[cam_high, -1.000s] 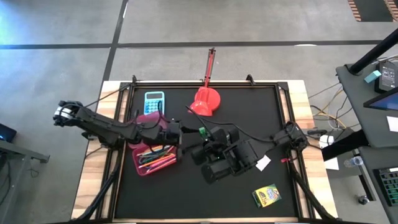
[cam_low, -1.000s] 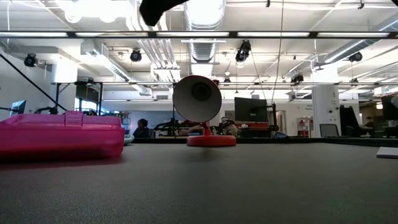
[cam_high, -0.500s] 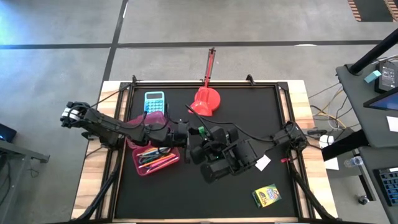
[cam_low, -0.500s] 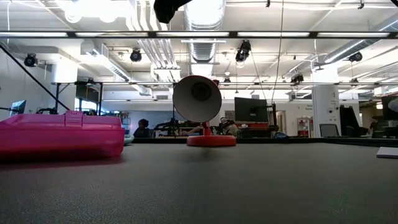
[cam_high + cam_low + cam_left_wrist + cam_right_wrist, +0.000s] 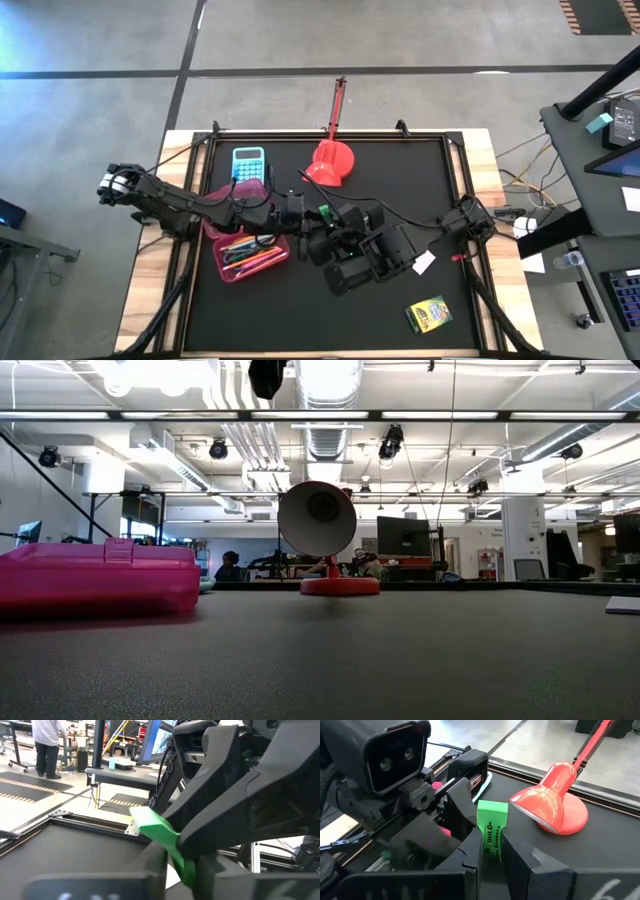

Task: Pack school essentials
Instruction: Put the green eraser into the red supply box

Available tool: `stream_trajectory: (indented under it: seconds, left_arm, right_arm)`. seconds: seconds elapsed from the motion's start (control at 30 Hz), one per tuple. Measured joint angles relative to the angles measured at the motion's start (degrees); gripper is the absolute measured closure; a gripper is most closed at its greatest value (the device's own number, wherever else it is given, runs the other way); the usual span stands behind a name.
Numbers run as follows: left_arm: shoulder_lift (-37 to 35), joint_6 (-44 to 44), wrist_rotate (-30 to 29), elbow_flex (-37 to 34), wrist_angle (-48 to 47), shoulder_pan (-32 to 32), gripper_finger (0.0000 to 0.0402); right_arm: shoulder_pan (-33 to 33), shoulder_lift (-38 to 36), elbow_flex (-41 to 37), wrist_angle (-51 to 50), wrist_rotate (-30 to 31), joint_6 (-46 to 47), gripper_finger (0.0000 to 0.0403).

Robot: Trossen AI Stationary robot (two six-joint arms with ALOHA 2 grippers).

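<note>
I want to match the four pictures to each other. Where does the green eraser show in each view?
High: green eraser at mid-table, between the two arms.
Low: not in it.
Left wrist: eraser centre, held by the right arm's fingers.
Right wrist: eraser upright between that arm's own fingers.
Shared landmark: red lamp.

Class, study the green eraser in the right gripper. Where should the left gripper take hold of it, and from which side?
Probably by the free end of the green eraser, which stands clear beyond the right gripper clamping its other end. Come in from the pink case side, where the left gripper is.
</note>
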Motion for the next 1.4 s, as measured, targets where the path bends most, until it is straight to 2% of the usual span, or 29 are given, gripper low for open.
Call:
stream_trajectory:
  seconds: [0.1, 0.3, 0.63, 0.73, 0.87, 1.0, 1.13, 1.23, 1.4]
  left_arm:
    - [0.0, -0.04, 0.12, 0.0, 0.04, -0.02, 0.0393]
    - [-0.02, -0.02, 0.99, 0.0, 0.38, -0.04, 0.0391]
    - [-0.15, -0.42, 4.84, 0.13, -0.7, -0.09, 0.0391]
    - [-0.2, -3.13, 6.4, 0.13, -2.33, -0.08, 0.0391]
    - [-0.29, -4.56, 7.52, 0.13, -5.82, -0.07, 0.0391]
    - [-1.48, -6.52, 8.37, 0.33, -14.66, -0.02, 0.0391]
    - [-5.17, -9.86, 9.73, 0.5, -27.52, 0.0, 0.0391]
    - [-10.02, -11.99, 13.13, 0.52, -40.73, 0.04, 0.0391]
    - [-20.07, -16.42, 19.03, 0.32, -69.0, 0.0, 0.0391]
  right_arm:
    - [0.18, -0.08, 0.0, 0.0, -0.04, -0.01, 0.0358]
    - [0.5, -0.65, 0.0, 0.1, -1.33, -0.43, 0.035]
    - [0.71, -3.27, 0.0, -0.06, -7.59, -6.12, 0.0236]
    - [1.68, -5.03, -0.07, -0.47, -9.85, -8.61, 0.0216]
    - [3.43, -7.47, -0.02, -1.4, -10.43, -10.83, 0.0208]
    - [5.6, -9.16, -0.04, -5.32, -10.61, -9.84, 0.0211]
    - [7.75, -10.31, -0.14, -10.41, -10.74, -4.28, 0.0218]
    - [9.29, -10.44, -1.24, -9.82, -11.07, -4.44, 0.0222]
    - [11.35, -10.07, -5.35, -9.9, -12.66, -1.53, 0.0222]
